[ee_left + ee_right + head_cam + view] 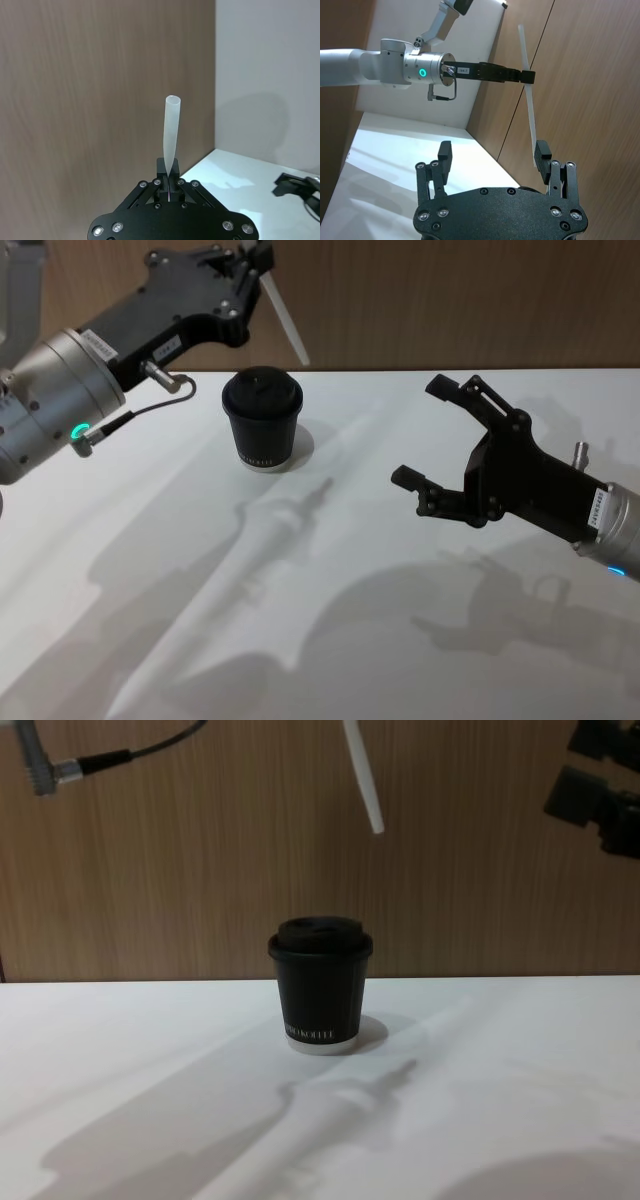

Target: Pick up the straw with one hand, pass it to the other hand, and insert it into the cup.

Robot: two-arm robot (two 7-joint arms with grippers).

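Clamping the straw (285, 322), the left gripper (262, 262) hung far left, straw slanting down above the cup (262, 420); right gripper (420, 432) sat spread apart, near right.

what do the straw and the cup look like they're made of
The straw, held high by the left gripper: likely plastic, being translucent white, smooth and thin-walled at its open end. The cup: probably paper, with a matte black wall and white base rim. Its lid: seems moulded plastic, with a slight sheen. The right gripper hangs open at the right.
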